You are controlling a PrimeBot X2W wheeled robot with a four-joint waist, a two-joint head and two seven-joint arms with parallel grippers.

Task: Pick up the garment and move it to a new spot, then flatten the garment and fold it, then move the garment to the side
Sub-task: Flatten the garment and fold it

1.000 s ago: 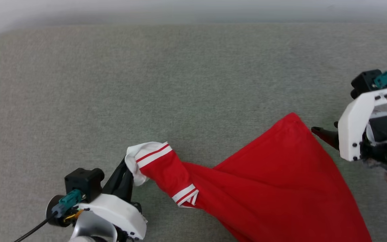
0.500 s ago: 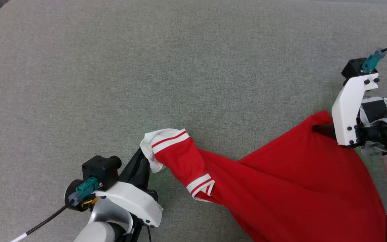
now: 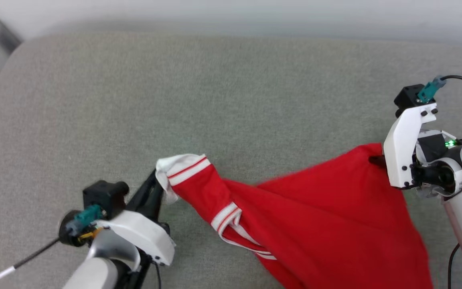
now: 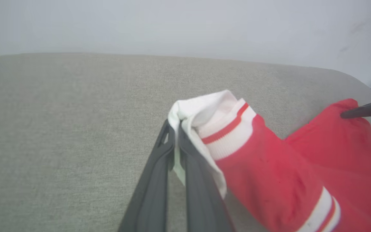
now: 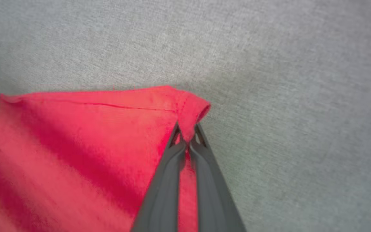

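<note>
Pinching shirt at both ends: left hand on white sleeve, lower left; right hand on hem corner, right. Thin bites, so pulling taut may slip one.

**Right gripper pinches the shirt's corner**

The right gripper has its two dark fingers pressed together, with a small fold of red cloth caught between the tips. That fold is a corner of the shirt, and it bunches up into a little rounded lip just past the fingertips. From there the red cloth spreads away to the left of the fingers in broad, soft folds. A stitched hem line runs close along its far edge. Under and around the shirt lies a grey woven surface.
</note>
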